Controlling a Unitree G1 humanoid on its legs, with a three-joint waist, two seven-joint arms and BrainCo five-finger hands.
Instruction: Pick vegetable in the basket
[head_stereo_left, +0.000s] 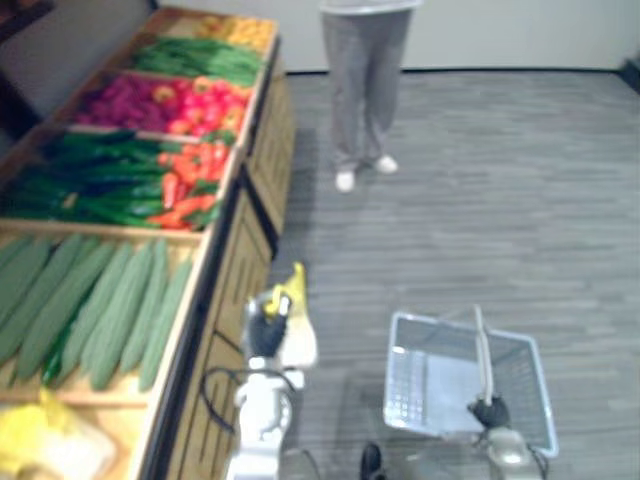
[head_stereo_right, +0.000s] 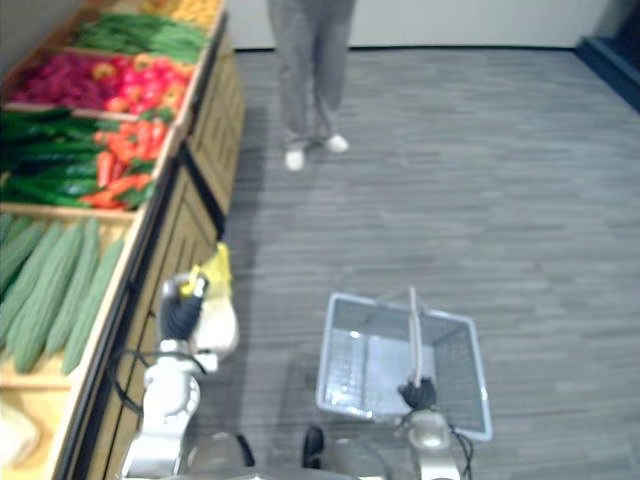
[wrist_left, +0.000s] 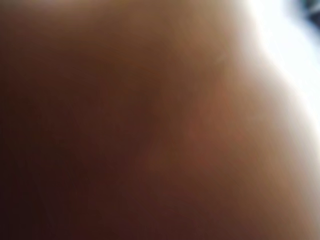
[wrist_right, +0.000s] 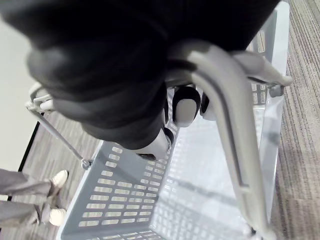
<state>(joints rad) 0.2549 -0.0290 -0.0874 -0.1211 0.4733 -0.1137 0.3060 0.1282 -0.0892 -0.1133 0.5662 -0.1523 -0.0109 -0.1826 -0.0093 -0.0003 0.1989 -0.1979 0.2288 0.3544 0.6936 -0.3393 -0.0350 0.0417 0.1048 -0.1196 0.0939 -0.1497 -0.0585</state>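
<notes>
Vegetable (head_stereo_left: 298, 335), pale cream with a yellow far end, hangs over the floor (head_stereo_left: 480, 200) at the near left, just beside the front of the wooden display stand (head_stereo_left: 240, 250) and well apart from the basket (head_stereo_left: 405, 380) to its right. The left robot hand (head_stereo_left: 265, 335) carries it. From the head views the hand seems wrapped round its yellow end, though the shape is too soft to be sure, and the left wrist view gives nothing but a brown blur.

It is probably light and fairly firm, with a smooth skin or wrap that could slip. A hold round the thick middle looks safer than one on the thin yellow end, which might bend or tear.

The basket is pale grey plastic with perforated walls, and what shows of its inside is empty. It hangs from its handle (wrist_right: 225, 130), which the right robot hand (head_stereo_left: 489, 411) grips with fingers curled tight around the bar.

On the stand, long green vegetables (head_stereo_left: 100, 300) lie nearest the hand, with red, green and yellow produce in the compartments beyond. A person (head_stereo_left: 365, 90) stands on the floor at the far side.

No label, brand or other writing can be read anywhere.
</notes>
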